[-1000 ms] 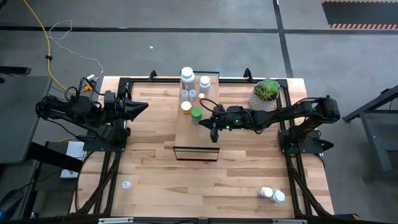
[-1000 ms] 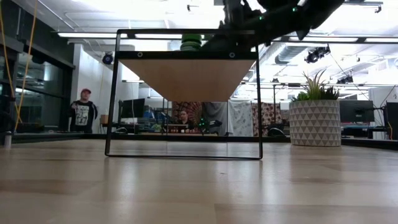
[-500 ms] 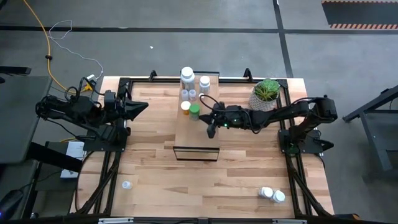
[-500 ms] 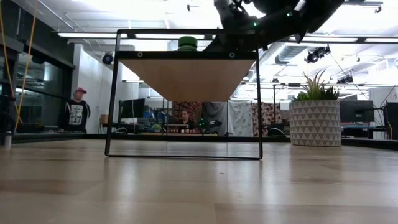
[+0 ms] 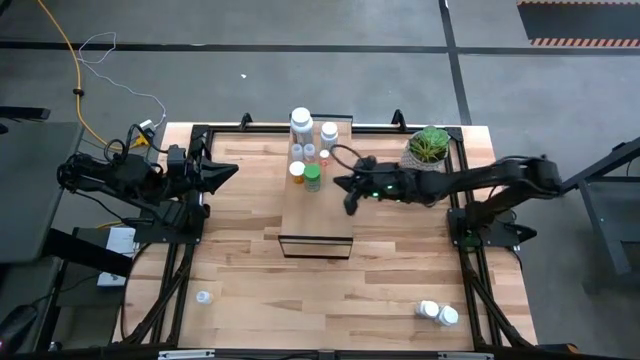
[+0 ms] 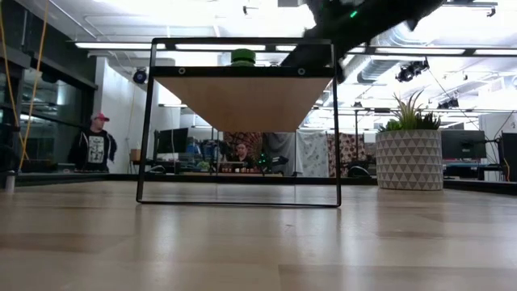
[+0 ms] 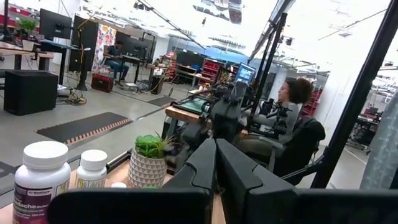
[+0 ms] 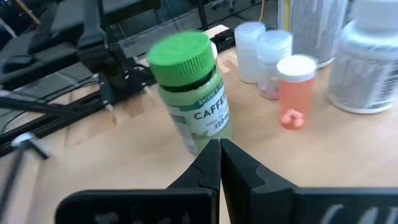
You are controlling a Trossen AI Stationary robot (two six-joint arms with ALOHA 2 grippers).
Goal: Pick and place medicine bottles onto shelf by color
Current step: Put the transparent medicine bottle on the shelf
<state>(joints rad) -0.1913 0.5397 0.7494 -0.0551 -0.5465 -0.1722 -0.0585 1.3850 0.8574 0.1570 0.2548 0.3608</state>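
Observation:
On the pale-wood shelf [image 5: 318, 205] stand a green-capped bottle [image 5: 313, 178], an orange bottle [image 5: 298, 172], two big white bottles [image 5: 301, 122] and a few small clear ones [image 5: 310, 151], all upright on their bases. My right gripper [image 5: 338, 186] is shut and hovers just to the right of the green bottle [image 8: 193, 93], pointing at it; a small gap shows between them from above. My left gripper [image 5: 232, 172] is shut and waits raised at the table's left edge.
A potted plant [image 5: 428, 150] stands at the far right, next to my right arm. Two white bottles [image 5: 438, 312] lie near the front right corner and a small one [image 5: 203, 297] at the front left. The shelf's black frame [image 6: 145, 121] lifts its top well above the table.
My right gripper, still shut, has risen and drawn back toward the table's right and far side, tipping up toward level. The green bottle has slid a little along the shelf toward the orange bottle and stays upright.

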